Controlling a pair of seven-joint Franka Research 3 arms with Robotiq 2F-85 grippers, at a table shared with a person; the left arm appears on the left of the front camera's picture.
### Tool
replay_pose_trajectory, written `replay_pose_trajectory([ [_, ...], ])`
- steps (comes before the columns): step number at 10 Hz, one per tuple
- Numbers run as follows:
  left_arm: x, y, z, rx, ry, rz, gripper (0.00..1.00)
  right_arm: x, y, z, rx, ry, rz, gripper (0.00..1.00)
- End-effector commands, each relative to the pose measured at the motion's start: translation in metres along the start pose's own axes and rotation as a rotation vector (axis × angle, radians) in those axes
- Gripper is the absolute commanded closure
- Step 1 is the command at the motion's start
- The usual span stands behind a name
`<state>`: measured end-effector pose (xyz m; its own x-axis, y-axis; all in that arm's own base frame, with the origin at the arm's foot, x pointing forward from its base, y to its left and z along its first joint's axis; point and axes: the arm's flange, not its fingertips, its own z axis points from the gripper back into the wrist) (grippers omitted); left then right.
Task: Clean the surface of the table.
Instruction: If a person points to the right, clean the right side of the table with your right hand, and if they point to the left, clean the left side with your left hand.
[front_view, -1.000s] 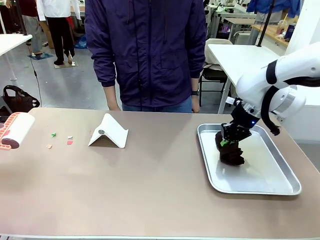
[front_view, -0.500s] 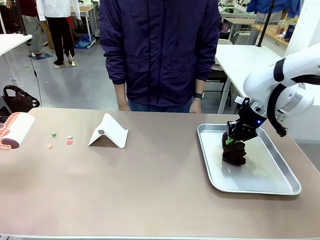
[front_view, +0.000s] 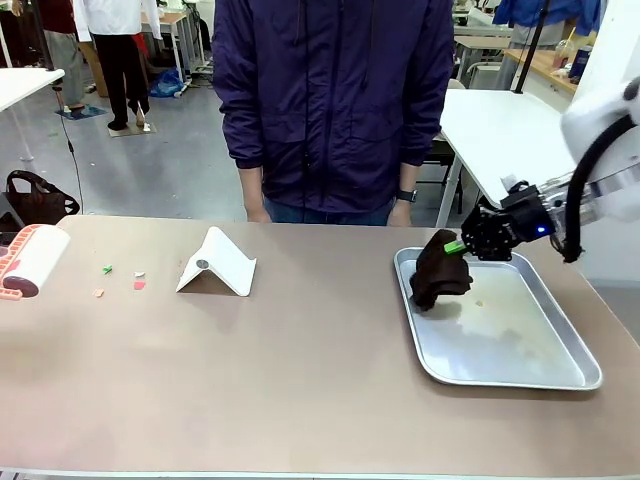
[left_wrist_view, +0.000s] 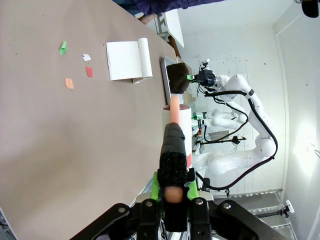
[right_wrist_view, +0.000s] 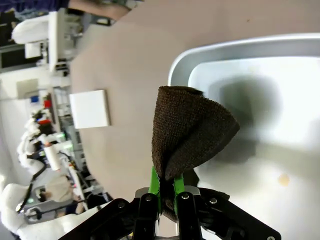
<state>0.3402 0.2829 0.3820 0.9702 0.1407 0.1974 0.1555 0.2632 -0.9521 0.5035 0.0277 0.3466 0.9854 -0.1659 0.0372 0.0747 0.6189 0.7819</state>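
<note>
The step in hand looks like wiping the tray. The right gripper (front_view: 457, 246) is pressed together on a fold of a dark brown cloth (front_view: 438, 272), and the cloth hangs from its green pads above the left rim of the silver tray (front_view: 520, 384), clear of the tray floor. In the right wrist view the same pinch is plain: both fingers meet on the cloth's lower edge.

The left gripper (left_wrist_view: 173, 193) is clamped on the peach handle of a lint roller (front_view: 32, 260), which hovers at the left end of the bench (front_view: 300, 390).

The bench itself, brownish-tan, spans the whole width of the front view and is not yet clean. 4 small scraps (front_view: 120, 279), 1 green, 1 white, 1 red and 1 orange, lie near its left end, close to the roller and well apart from the cloth. A white folded stand (front_view: 218, 262) sits just right of them. A person (front_view: 335, 100) stands at the far side, hands down.

Next, I judge, the cloth has to be carried off the tray and laid flat on the bare bench top, low enough to press rather than drag a loose corner. The scraps seem better suited to the roller, which needs lowering onto them without nudging the stand.
</note>
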Motion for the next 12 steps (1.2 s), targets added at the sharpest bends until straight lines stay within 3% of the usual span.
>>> replay_pose_trajectory([
  [1, -0.002, -0.005, 0.000, -0.002, 0.009, -0.008, 1.00, -0.017, -0.006, 0.025, 0.067, -0.023, 0.056, 0.88],
  [4, -0.002, -0.005, 0.000, -0.002, 0.009, -0.008, 1.00, -0.035, -0.011, 0.085, 0.265, 0.028, 0.192, 0.88],
  [7, -0.002, -0.005, 0.000, -0.002, 0.009, -0.008, 1.00, -0.057, -0.045, 0.150, 0.382, 0.058, 0.268, 0.88],
  [10, -0.002, -0.005, 0.000, -0.002, 0.009, -0.008, 1.00, -0.092, -0.097, 0.211, 0.408, -0.068, 0.254, 0.88],
  [12, -0.002, -0.005, 0.000, -0.002, 0.009, -0.008, 1.00, -0.114, -0.147, 0.247, 0.508, -0.200, 0.194, 0.88],
])
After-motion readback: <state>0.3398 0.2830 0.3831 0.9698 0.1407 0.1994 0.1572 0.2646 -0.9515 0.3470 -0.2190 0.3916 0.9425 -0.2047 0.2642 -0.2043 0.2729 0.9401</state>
